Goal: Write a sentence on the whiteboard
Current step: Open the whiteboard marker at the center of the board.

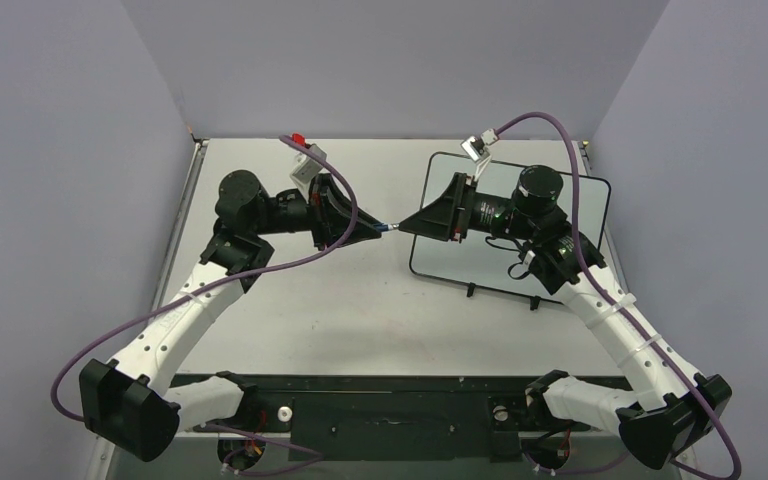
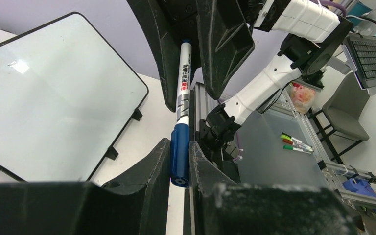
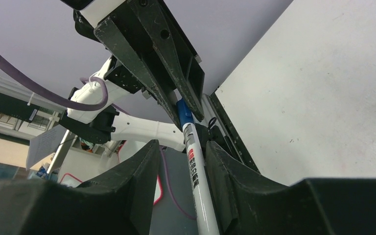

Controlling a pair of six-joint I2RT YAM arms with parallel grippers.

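Blue cap [image 2: 179, 156] pinched tight in the left gripper [image 2: 178, 147] at the marker [image 3: 196, 166]'s left end. The marker looks light, stiff and slick, so mid-barrel is the hold. The right gripper [image 3: 182, 147]'s fingers flank that barrel, bite unclear. The whiteboard [image 2: 54, 93] stands tilted and blank just right of the marker: glossy, and it may slide.

Keyboard [image 2: 372, 56], grey chair [image 2: 342, 115], coloured markers [image 2: 293, 143] on side bench.
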